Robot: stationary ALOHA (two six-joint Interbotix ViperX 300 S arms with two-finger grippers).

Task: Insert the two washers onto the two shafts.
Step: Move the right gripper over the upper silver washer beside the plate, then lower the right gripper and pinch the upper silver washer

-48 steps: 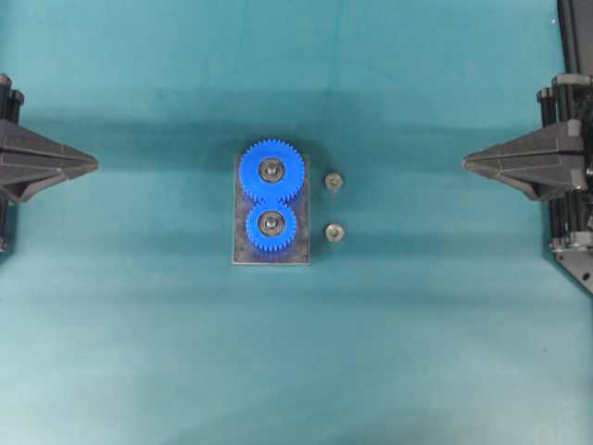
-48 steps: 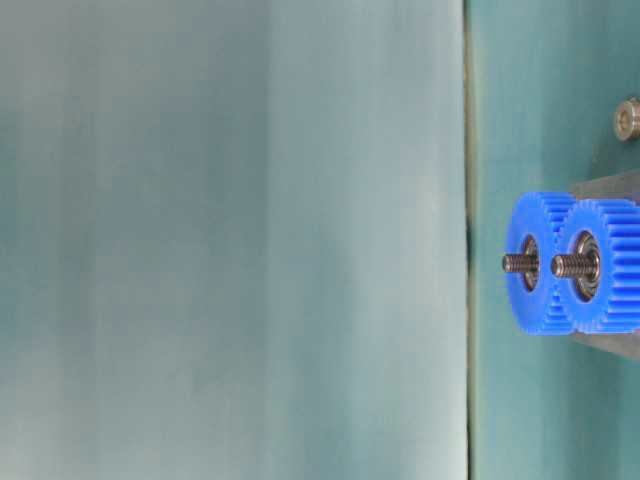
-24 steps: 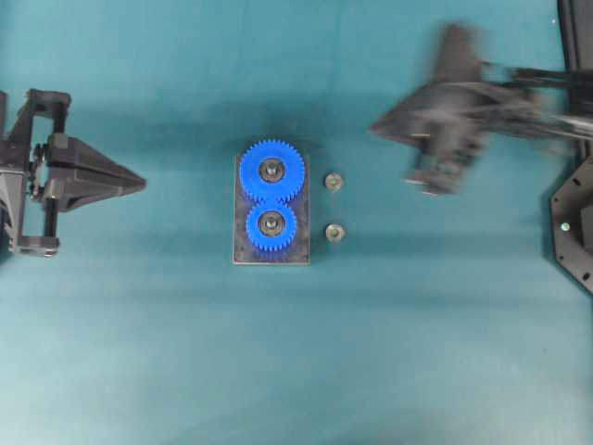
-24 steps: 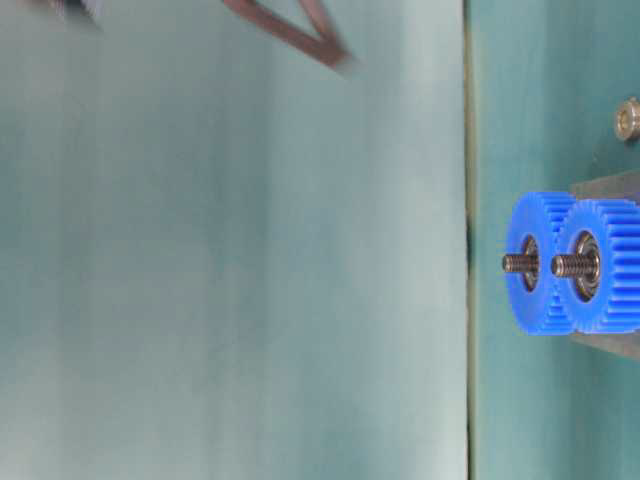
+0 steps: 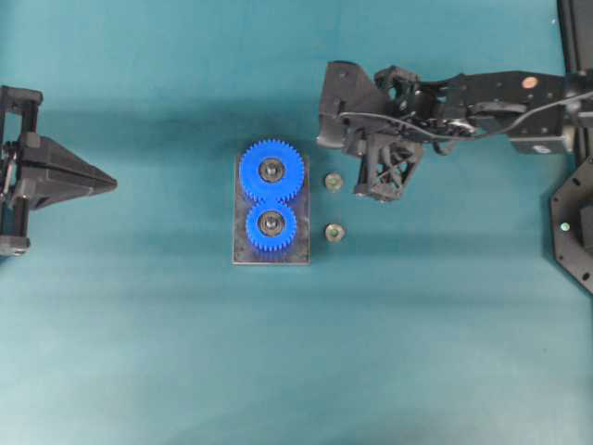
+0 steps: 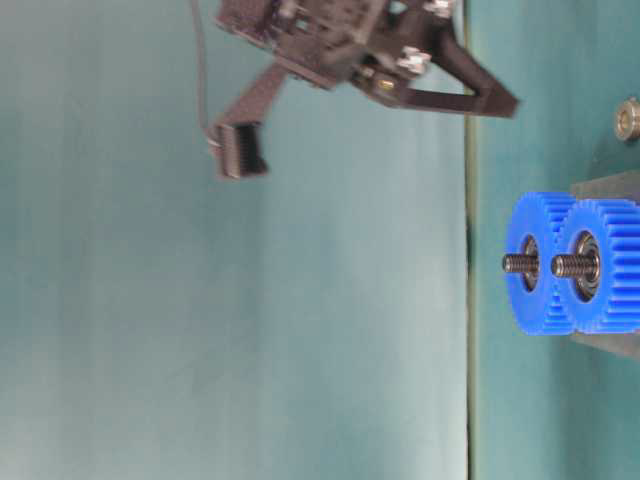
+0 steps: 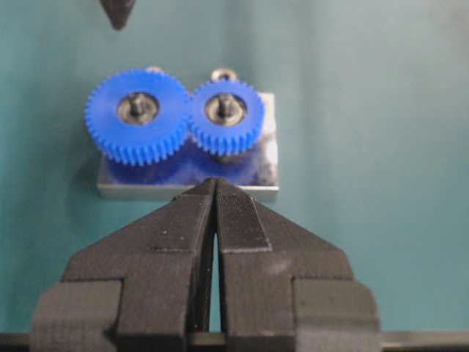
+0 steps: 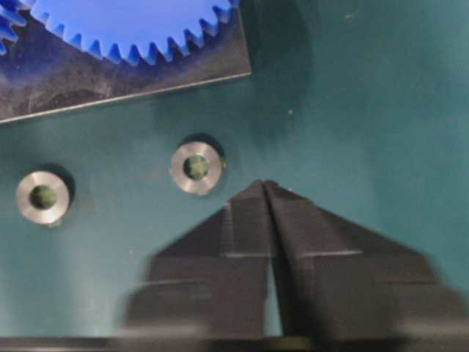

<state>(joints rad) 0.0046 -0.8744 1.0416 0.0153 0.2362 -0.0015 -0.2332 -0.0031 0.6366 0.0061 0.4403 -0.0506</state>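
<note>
Two small metal washers lie on the teal table right of the base plate, a far one [image 5: 334, 182] and a near one [image 5: 335, 232]. Both show in the right wrist view [image 8: 196, 167] [image 8: 42, 196]. Two blue gears [image 5: 271, 170] [image 5: 271, 223] sit on threaded shafts [image 6: 520, 263] [image 6: 565, 265] on the metal base plate [image 5: 301, 250]. My right gripper [image 5: 371, 193] is shut and empty, hovering just right of the far washer, tip [image 8: 265, 183] beside it. My left gripper [image 5: 113, 184] is shut and empty at the far left, pointing at the plate [image 7: 215, 181].
The right arm [image 5: 491, 97] stretches in from the upper right, above the table. The right arm's base [image 5: 574, 232] stands at the right edge. The plate's left edge faces the left gripper.
The right arm has swung in from the right edge and come down beside the far washer. The left gripper moved out toward the plate, then drew back a little left.
</note>
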